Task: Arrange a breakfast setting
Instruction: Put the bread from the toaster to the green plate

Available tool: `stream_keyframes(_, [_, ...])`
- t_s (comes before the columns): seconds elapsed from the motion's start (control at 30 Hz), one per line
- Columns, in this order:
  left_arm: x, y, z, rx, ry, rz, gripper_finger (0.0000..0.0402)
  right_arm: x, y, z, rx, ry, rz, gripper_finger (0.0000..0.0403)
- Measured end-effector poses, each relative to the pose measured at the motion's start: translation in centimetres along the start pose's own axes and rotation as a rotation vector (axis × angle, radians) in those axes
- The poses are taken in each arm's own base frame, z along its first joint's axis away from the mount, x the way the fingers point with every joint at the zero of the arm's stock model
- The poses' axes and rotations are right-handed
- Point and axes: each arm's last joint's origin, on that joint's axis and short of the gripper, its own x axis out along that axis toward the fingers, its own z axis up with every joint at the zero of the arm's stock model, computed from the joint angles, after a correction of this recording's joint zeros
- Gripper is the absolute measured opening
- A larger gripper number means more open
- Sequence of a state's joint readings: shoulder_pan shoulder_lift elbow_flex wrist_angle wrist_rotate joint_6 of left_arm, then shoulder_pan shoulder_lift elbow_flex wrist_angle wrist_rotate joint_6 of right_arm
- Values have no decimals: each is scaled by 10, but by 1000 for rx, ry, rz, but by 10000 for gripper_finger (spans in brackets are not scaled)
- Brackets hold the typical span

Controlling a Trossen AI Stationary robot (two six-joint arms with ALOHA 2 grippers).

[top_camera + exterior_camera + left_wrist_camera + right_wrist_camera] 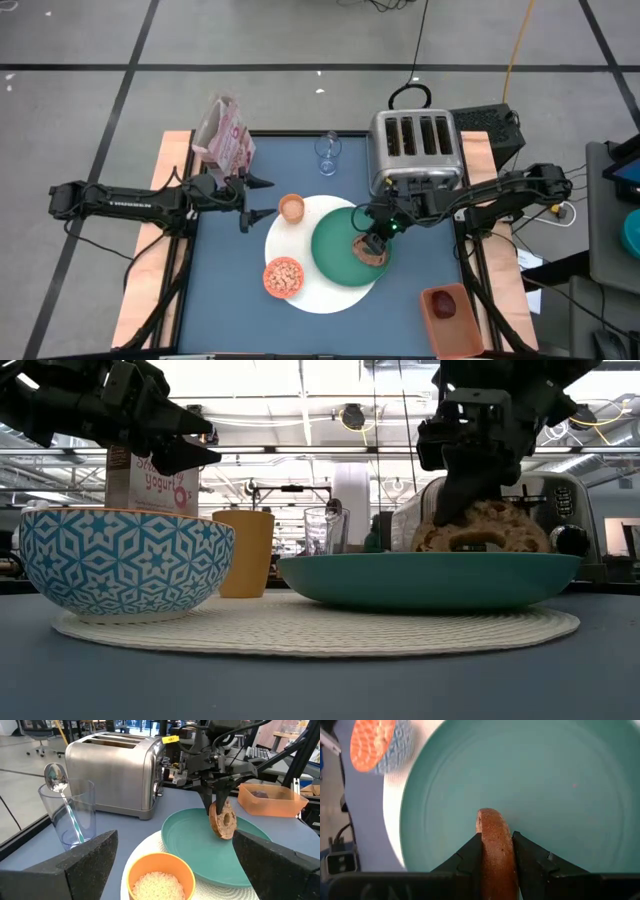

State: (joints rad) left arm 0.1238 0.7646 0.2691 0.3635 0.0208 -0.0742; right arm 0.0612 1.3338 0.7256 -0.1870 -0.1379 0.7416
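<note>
right gripper (220, 800) fingers pinching bagel (223, 820) on edge, over green plate (190, 845) | bagel looking light, firm, crumbly; rim hold suiting it | left gripper (250, 198) fingers gaping, waiting

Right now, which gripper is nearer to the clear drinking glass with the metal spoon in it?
Left. The left gripper hangs open beside the small orange cup, nearer the clear glass. The right gripper is over the green round plate, shut on the brown bagel.
</note>
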Motion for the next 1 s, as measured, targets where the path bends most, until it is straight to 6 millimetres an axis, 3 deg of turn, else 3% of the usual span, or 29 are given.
stream_keyframes(0.77, [0, 0, 0, 8, 0, 0, 397, 10, -5, -2, 9, 29, -38, 89])
stream_keyframes(1.0, [0, 0, 0, 9, 0, 0, 397, 11, -5, -3, 6, 33, -42, 115])
